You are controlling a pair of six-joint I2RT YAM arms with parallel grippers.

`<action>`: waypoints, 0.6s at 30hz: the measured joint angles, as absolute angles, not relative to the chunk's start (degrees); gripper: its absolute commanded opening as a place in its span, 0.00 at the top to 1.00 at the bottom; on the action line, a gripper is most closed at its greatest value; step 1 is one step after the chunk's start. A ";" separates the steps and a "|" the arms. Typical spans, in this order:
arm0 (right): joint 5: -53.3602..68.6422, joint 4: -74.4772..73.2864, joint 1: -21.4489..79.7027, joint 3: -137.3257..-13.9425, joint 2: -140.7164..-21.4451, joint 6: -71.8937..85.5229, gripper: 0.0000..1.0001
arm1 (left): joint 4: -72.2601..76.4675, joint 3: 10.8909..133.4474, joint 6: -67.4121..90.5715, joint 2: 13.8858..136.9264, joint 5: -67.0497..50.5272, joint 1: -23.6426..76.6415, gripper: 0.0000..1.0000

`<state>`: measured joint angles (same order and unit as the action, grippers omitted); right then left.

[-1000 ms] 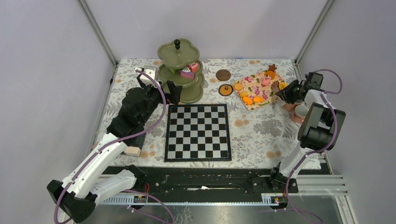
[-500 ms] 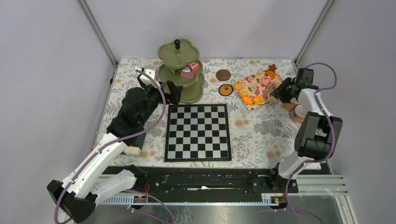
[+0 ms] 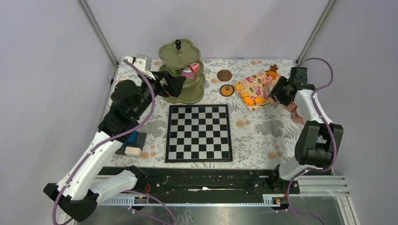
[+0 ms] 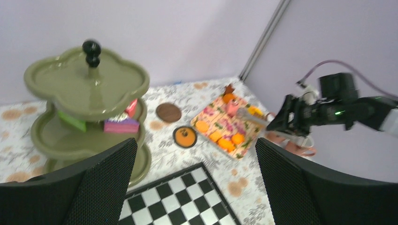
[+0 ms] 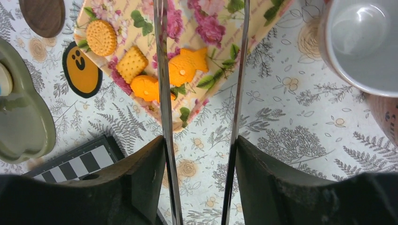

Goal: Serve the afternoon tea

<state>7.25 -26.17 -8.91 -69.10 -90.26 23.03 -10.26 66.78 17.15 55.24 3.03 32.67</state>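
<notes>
The olive-green three-tier stand with a black knob stands at the back left. Its middle tier holds a pink cake and a red piece. A floral tray at the back right carries orange and pink pastries, among them an orange fish biscuit. My left gripper is open and empty, raised beside the stand. My right gripper holds metal tongs, whose arms reach over the tray. A pink-patterned cup stands just right of the tongs.
A black-and-white chessboard lies in the middle. A brown disc and an orange smiley disc lie between the stand and the tray. Blue and beige blocks lie at the left. Frame posts stand at the back corners.
My left arm has lifted and swung back, bringing its gripper up beside the stand and uncovering the blue block. My right gripper has risen a little, with the tongs over the tray.
</notes>
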 measured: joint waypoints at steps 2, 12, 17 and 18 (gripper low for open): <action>6.28 -26.65 -8.19 -70.15 -90.80 22.59 0.37 | -9.37 68.60 17.91 54.94 1.76 32.67 0.01; -1.30 -26.72 -3.09 -77.58 -97.60 22.48 0.37 | -6.22 68.07 15.35 54.30 3.25 32.67 0.01; -6.04 -27.00 -0.60 -81.14 -101.58 23.00 0.41 | -5.78 64.29 13.41 53.82 5.37 32.64 0.01; -7.05 -27.18 -0.03 -82.00 -102.45 23.05 0.43 | -5.82 63.66 13.26 53.71 5.65 32.62 0.01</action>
